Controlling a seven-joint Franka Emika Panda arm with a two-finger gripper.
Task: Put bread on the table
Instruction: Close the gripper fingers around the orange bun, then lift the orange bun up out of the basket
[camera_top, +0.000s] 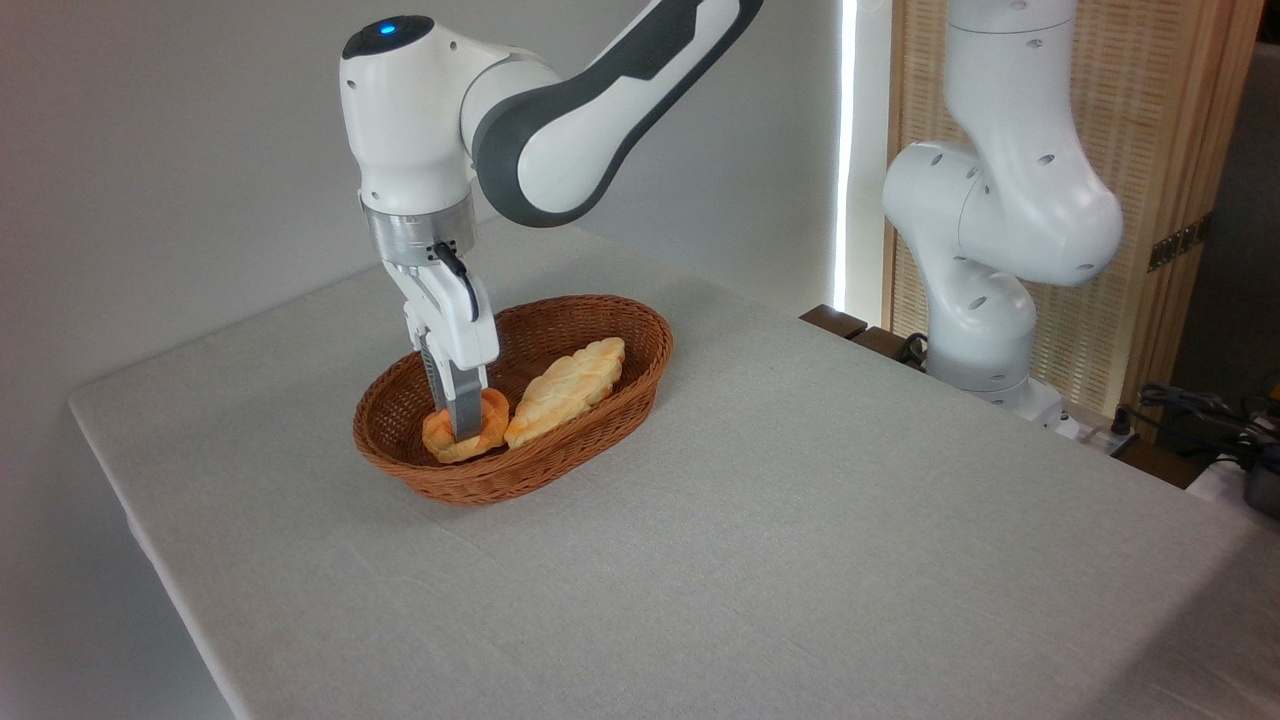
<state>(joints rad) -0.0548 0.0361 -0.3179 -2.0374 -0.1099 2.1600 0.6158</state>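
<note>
The bread (443, 440), a small round orange-golden bun, lies at the near left end of a brown wicker basket (565, 455) on the table (800, 530). My gripper (466, 425) points straight down into the basket. One grey finger (465, 400) stands against the near side of the bun. The other finger is hidden behind it, so the width of the gap does not show. The bun rests on the basket floor.
A longer pale-yellow loaf (568, 388) lies in the basket just right of the bun, touching it. The arm's white base (985, 300) stands at the table's far right edge, with cables (1200, 405) and a wooden screen behind it.
</note>
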